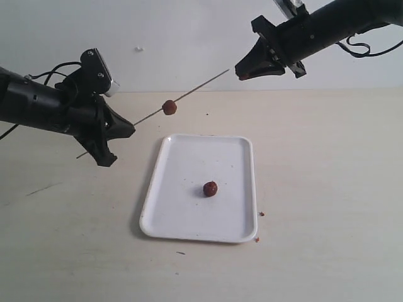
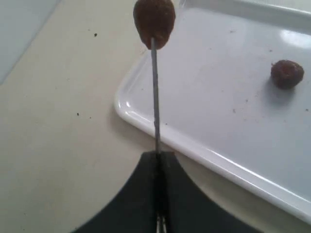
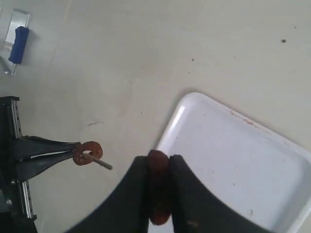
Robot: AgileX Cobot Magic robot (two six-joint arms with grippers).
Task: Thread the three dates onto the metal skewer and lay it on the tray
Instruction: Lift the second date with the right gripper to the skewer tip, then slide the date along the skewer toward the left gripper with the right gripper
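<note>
My left gripper (image 1: 129, 130) (image 2: 159, 154) is shut on the thin metal skewer (image 1: 189, 94) (image 2: 155, 92), held slanted in the air above the table. One date (image 1: 169, 107) (image 2: 154, 22) (image 3: 87, 153) is threaded on the rod. My right gripper (image 1: 242, 74) (image 3: 158, 160) hovers at the skewer's far tip, shut on a second date (image 3: 157, 184). The third date (image 1: 210, 189) (image 2: 286, 74) lies on the white tray (image 1: 182, 223) (image 2: 204, 121) (image 3: 233, 160).
The tan table carries small dark crumbs (image 1: 259, 214) beside the tray's right edge. A pale wall stands behind the table. A blue-and-silver fixture (image 3: 17, 41) shows in the right wrist view.
</note>
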